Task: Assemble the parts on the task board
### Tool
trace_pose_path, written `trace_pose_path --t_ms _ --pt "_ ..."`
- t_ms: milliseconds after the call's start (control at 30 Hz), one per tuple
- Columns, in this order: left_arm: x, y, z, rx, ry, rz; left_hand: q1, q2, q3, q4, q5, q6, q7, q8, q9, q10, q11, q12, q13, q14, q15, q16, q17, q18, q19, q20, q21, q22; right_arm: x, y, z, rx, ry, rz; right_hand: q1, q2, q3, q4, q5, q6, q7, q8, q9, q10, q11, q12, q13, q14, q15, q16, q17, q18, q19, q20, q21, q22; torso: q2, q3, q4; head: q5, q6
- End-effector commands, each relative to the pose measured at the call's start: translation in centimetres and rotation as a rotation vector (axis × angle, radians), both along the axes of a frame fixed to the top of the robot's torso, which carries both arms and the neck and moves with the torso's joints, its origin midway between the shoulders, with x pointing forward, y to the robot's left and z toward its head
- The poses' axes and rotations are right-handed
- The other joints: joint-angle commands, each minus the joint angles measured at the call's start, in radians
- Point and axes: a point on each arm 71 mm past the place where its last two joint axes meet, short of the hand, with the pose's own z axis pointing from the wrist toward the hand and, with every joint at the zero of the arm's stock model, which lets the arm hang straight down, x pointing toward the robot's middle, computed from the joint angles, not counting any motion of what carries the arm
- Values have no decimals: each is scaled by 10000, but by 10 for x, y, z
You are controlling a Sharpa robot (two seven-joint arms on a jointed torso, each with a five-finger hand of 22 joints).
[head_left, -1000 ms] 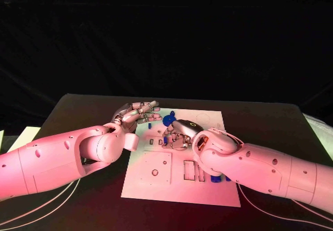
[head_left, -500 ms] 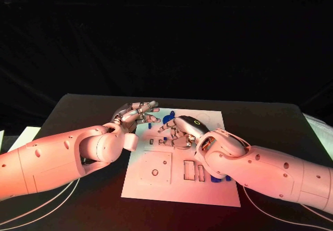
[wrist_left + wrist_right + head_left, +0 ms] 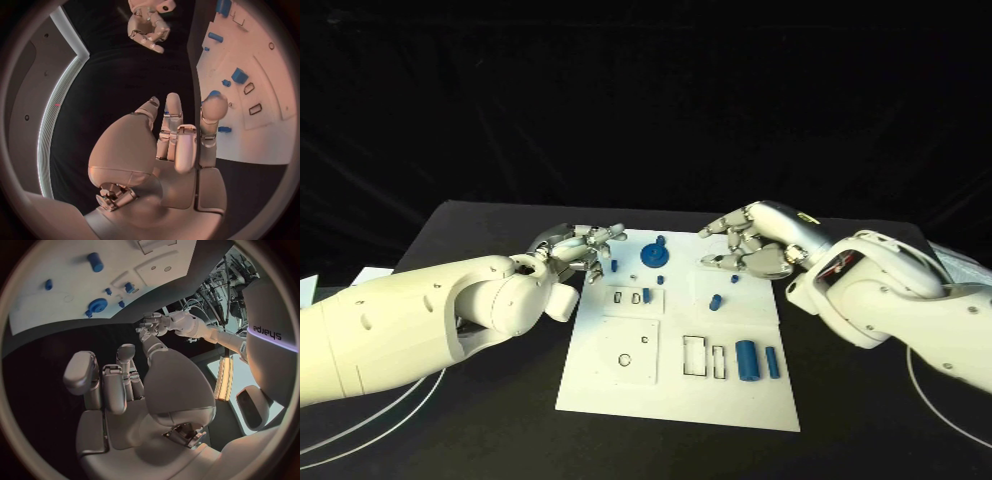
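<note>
Task board (image 3: 678, 390) dotted with loose parts (image 3: 749, 357); left hand (image 3: 581, 247) curled empty, right hand (image 3: 754, 242) seemingly likewise. Risk: clipping pegs.

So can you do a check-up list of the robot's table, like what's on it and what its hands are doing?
Surface: black table, bare around the board.
Job's things: white task board in the middle; blue parts on it, including a round part at the far end, a small peg mid-board and two cylinders at the near right.
Clutter: pale sheet at the table's left edge.
Hands: left hand at the board's far left edge, fingers curled, holding nothing; right hand raised off the board's far right corner, fingers apart, empty.
Cables: white cables under the left arm.
Surroundings: dark backdrop, equipment and a bright panel also seen.
</note>
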Motion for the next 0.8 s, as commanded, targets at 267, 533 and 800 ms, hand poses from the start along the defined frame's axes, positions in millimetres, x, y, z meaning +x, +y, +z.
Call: trace_pose_path --t_ms 267,533,800 --pt "9 -4 1 6690 1466 -3539 -795 248 -565 1009 -336 -623 -142 1455 1199 -166 -21 2258 2337 673 -85 -3 1635 -86 -471 6 623 559 14 -47 13 243 747 -1577 320 162 102 -5 -73 94 -9 58 -6 113 6 78 13 610 -10 -116 409 -44 -56 -77 -67 -188 -305 171 -169 180 -171" --pt "25 -20 0 8498 1086 -3554 -896 181 -1621 1614 -388 -1147 -230 2538 2082 -82 -76 2731 2819 914 -135 449 2250 -242 -123 -4 1433 1726 16 -60 12 -170 932 -2092 378 149 101 67 -107 35 10 41 -33 -179 22 -396 -429 528 -2 -332 95 24 -240 -74 -296 -586 -390 211 -143 268 -352" --pt "37 -36 -2 9826 913 -3366 -743 551 -2382 1622 -369 -1311 -501 3727 3138 1650 -321 4916 5681 1052 -344 723 2635 -515 602 -196 2473 3330 19 -65 10 -281 1046 -2396 341 122 57 164 -127 5 16 39 -44 -184 31 -421 -471 514 5 -385 39 33 -267 -69 -350 -652 -379 213 -158 347 -390"
